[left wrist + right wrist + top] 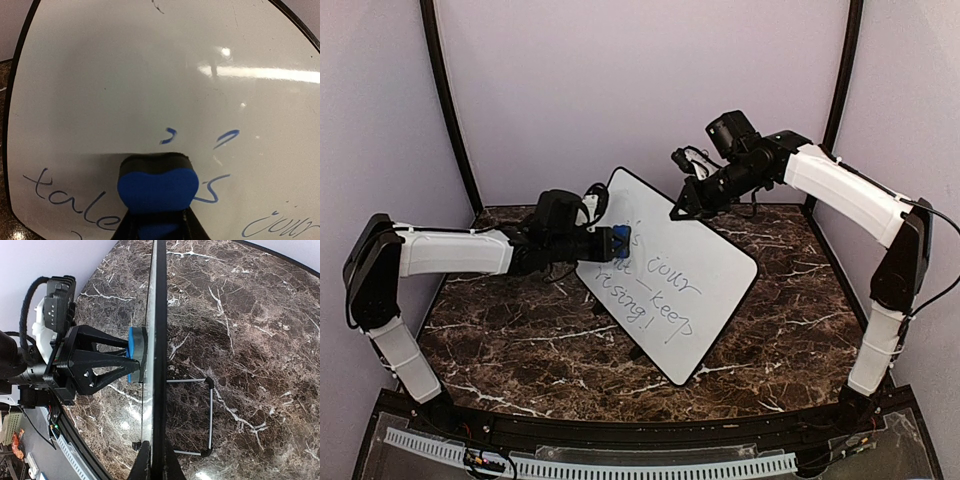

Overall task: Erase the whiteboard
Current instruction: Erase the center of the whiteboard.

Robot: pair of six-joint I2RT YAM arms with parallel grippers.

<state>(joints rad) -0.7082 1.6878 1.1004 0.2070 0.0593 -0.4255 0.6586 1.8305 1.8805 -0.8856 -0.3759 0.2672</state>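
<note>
At ten o'clock on the whiteboard [695,285], the left gripper [612,243] clamps the eraser [157,187]. The right gripper [679,211] pinches its twelve o'clock edge.

Whiteboard [159,315] seen edge-on, its thin black rim running from the top of the frame to the bottom; right claw [156,462] closed on that rim at the bottom, one finger on either face. Left claw [131,359] reaches in from the left, black fingers clamped on a blue eraser [135,336]; the eraser's dark pad lies flat against the board's left face. Black camera unit [56,305] with a braided cable sits on the left wrist. On the board's right side, a thin wire stand [210,415] rests on the dark marbled table [250,330]; contact between stand and board cannot be determined.
</note>
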